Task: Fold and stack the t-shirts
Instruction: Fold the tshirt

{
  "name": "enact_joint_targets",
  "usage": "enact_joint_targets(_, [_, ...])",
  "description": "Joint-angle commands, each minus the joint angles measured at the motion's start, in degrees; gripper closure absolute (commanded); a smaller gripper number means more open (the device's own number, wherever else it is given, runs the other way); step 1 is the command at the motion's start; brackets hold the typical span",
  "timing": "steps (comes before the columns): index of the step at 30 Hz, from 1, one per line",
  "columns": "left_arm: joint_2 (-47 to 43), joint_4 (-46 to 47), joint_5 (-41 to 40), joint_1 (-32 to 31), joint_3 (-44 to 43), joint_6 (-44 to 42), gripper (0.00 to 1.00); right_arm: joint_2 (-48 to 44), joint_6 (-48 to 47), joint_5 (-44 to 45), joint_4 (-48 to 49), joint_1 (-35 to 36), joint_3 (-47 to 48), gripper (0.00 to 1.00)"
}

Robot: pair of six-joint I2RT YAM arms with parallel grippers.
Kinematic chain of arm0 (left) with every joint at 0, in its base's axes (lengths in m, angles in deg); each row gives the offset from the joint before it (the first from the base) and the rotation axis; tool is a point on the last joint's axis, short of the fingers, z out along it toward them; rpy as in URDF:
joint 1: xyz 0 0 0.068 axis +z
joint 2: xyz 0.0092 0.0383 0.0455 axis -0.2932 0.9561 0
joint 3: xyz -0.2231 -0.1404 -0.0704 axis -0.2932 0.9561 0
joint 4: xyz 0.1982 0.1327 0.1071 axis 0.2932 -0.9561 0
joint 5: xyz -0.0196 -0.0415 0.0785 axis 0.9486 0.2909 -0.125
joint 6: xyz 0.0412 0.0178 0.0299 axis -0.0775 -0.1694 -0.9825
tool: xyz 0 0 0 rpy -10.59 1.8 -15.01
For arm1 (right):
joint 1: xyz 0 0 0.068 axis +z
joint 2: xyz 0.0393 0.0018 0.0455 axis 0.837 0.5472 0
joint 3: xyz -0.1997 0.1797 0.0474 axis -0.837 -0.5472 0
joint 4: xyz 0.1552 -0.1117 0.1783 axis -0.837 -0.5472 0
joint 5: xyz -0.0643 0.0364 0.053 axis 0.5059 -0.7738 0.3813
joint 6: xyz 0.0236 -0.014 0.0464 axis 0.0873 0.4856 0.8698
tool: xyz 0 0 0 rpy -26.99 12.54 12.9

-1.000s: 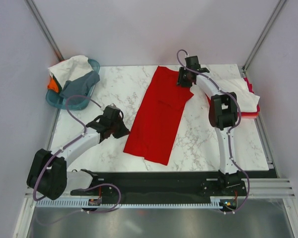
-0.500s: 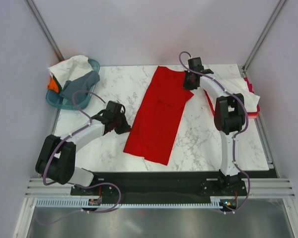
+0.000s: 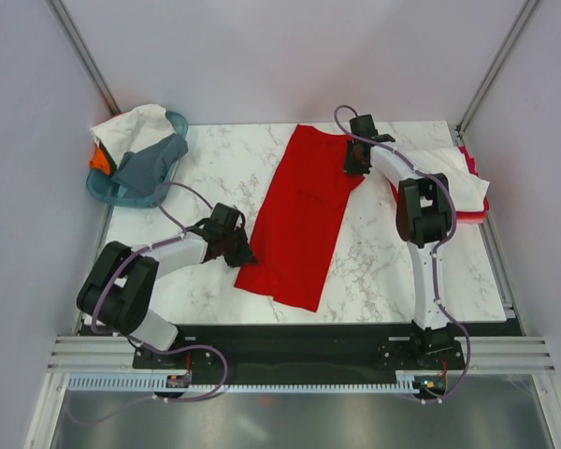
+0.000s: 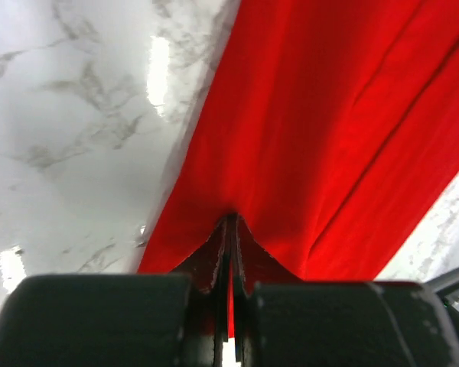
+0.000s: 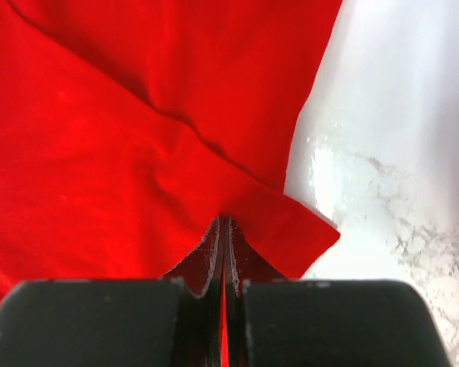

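Long red t-shirt runs far-to-near; left gripper pinches its near-left edge, right gripper pinches what is probably the far-right sleeve.

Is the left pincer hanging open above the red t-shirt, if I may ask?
No, the left pincer is shut on a pinched fold at the edge of the red t-shirt.

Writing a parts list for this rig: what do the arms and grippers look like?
The left arm and right arm have white links joined by chunky black joint housings, with a thin purple cable looping along each. The left gripper and right gripper are black, with blocky bodies and fingers tapering to thin tips. No markings are readable.
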Motion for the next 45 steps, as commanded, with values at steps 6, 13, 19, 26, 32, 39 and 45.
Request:
enact_joint_targets(6, [1.5, 5.5, 0.1, -7.2, 6.2, 6.3, 0.98, 7.3, 0.2, 2.6, -1.7, -0.2, 6.6, 1.0])
enact_joint_targets(13, [-2.5, 5.4, -2.7, -16.9, 11.3, 13.4, 0.98, 14.1, -1.4, 2.1, -4.3, -0.2, 17.1, 1.0])
enact_joint_targets(19, [-5.8, -0.9, -6.8, -17.9, 8.5, 12.1, 0.97, 10.9, -1.1, -0.1, -2.6, 0.0, 15.4, 0.68])
enact_joint_targets(26, [-8.5, -6.6, -5.6, -15.4, -1.9, 6.5, 0.92, 1.0, -2.9, -0.6, -2.1, -0.1, 13.1, 0.53])
enact_joint_targets(32, [-6.5, -6.6, -0.5, -4.4, -12.8, 0.0, 0.92, -8.2, -2.5, -6.0, 0.8, 0.2, 5.0, 0.59])
enact_joint_targets(39, [11.2, -6.6, 1.5, 3.5, -32.7, -2.8, 0.85, -15.9, 2.4, -15.8, 6.9, 1.6, -11.0, 0.61])
enact_joint_targets(45, [26.8, -6.5, 1.2, 5.7, -49.4, -3.9, 0.59, -18.9, 6.2, -22.7, 15.1, 3.9, -22.7, 0.55])
